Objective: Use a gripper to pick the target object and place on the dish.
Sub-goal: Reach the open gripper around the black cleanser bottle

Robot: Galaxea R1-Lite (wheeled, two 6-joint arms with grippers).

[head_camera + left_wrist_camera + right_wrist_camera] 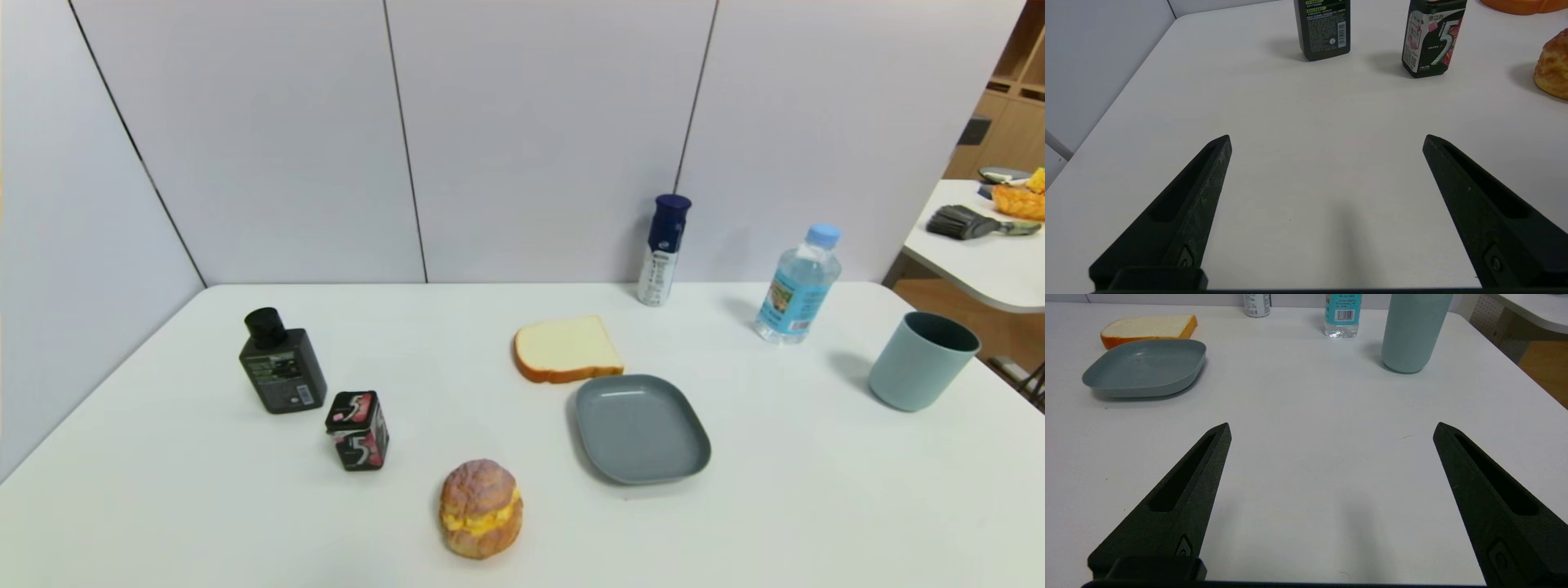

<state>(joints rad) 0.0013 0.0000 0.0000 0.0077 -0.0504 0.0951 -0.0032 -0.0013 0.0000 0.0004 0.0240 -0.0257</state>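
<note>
The target object, a small dark squarish bottle (282, 364) with a round black cap, stands upright at the left of the white table; its labelled body (1324, 28) also shows in the left wrist view. The grey-blue dish (641, 427) lies empty near the middle, and the right wrist view shows that dish (1145, 367) too. My left gripper (1327, 141) hangs open over bare table, well short of the bottle, holding nothing. Over the table's right part my right gripper (1332, 430) is open and empty. Neither arm appears in the head view.
A black-and-pink "5" gum box (357, 429) stands beside the bottle. A cream puff (481, 507) sits near the front. A bread slice (566, 349) lies behind the dish. A navy-capped spray can (664, 250), a water bottle (797, 284) and a teal cup (921, 360) stand right.
</note>
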